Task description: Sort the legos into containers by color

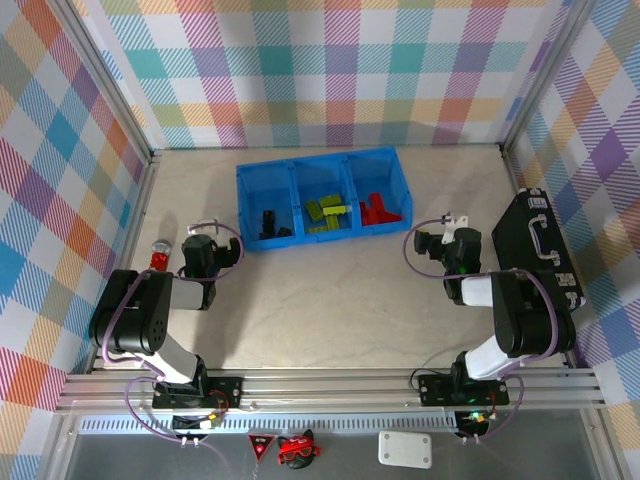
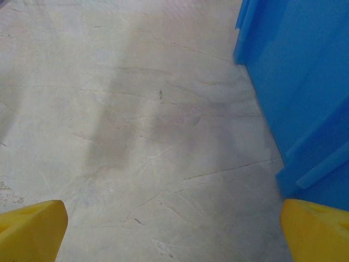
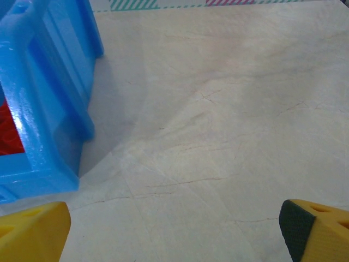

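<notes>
Three joined glossy blue containers (image 1: 316, 161), small studded legos (image 1: 330, 212) sorted inside.
Black bricks (image 1: 271, 225) in left compartment, lime bricks (image 1: 324, 216) in middle, red bricks (image 1: 379, 209) in right; left gripper (image 2: 174, 234) and right gripper (image 3: 174, 229) low over veined matte table (image 2: 136, 136), flanking bin, yellow wedge fingers (image 2: 30, 229) spread wide, empty.

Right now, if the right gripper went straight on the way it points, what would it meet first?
Probably the bare table, since the right gripper tilts down toward it, fingers open. The blue bin lies left of that line, not in it, though depth is hard to judge.
</notes>
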